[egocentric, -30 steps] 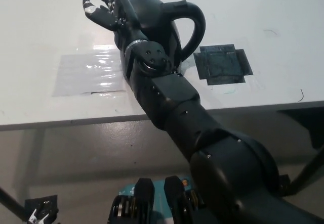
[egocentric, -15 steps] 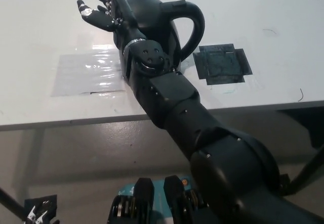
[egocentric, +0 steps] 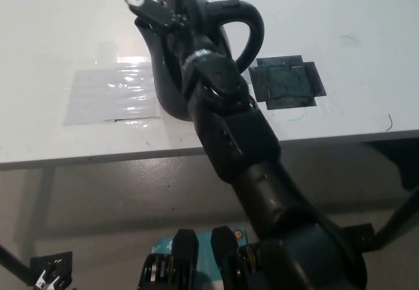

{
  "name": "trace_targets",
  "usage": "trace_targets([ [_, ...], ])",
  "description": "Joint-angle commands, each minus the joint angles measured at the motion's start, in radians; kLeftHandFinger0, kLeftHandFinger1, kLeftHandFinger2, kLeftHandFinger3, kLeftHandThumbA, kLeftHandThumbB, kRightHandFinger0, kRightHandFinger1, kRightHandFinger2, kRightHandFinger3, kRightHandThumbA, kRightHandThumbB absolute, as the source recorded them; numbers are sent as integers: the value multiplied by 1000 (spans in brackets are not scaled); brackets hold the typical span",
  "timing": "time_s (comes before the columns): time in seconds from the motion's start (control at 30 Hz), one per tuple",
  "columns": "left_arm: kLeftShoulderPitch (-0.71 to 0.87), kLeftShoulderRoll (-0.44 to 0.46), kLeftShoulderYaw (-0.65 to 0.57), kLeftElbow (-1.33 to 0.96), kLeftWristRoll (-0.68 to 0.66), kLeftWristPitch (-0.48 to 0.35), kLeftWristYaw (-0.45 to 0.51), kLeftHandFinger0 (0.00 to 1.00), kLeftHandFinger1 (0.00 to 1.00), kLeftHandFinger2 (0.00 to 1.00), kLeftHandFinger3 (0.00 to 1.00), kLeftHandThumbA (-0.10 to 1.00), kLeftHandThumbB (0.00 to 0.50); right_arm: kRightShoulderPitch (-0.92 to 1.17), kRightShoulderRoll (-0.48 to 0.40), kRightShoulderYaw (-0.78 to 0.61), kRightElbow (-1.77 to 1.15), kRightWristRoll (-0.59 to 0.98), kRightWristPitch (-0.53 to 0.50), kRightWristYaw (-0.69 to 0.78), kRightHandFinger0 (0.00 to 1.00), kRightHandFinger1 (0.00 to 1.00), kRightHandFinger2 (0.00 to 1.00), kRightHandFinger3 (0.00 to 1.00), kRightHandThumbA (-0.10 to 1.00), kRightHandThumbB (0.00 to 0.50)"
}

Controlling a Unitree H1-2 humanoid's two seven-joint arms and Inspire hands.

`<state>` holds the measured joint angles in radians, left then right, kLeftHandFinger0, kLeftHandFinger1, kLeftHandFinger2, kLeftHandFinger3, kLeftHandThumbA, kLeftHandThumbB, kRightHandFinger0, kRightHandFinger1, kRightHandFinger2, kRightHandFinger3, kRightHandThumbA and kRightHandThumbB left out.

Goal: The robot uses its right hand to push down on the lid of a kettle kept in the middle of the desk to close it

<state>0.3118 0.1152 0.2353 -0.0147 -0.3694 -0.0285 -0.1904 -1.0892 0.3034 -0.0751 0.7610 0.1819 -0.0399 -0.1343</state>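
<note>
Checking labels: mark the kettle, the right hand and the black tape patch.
kettle (egocentric: 167,84): head view, lower body wall.
right hand (egocentric: 163,5): head view, palm.
black tape patch (egocentric: 287,82): head view, centre.

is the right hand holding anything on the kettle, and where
Nothing is held. The right hand is open, fingers spread above the kettle top, not wrapped on its handle.

The black right arm (egocentric: 236,133) covers the kettle's (egocentric: 167,74) lid, and the right hand's (egocentric: 163,5) fingertips run off the top edge.
</note>
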Motion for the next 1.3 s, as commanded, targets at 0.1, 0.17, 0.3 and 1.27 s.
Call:
trace_targets([
  [0.1, 20, 40, 25, -36, -18, -4, -8, 1000, 1000, 873, 1000, 225, 196, 146, -154, 185, -1162, 82, 510, 69, 1000, 1000, 1000, 1000, 665, 56],
  [0.17, 25, 40, 28, -42, -14, 2, -2, 1000, 1000, 876, 1000, 220, 197, 226, -203, 221, -1253, 152, 510, 38, 1000, 1000, 1000, 1000, 532, 59],
  [0.3, 25, 48, 32, -40, -8, -4, -3, 1000, 1000, 919, 1000, 240, 207, 434, -303, 250, -1425, 133, 510, 62, 1000, 1000, 1000, 1000, 500, 101],
  [1.27, -17, 27, 110, -20, -52, -45, -2, 1000, 1000, 888, 1000, 232, 178, 1168, -552, 163, -1421, -103, 203, 158, 1000, 1000, 1000, 1000, 396, 136],
])
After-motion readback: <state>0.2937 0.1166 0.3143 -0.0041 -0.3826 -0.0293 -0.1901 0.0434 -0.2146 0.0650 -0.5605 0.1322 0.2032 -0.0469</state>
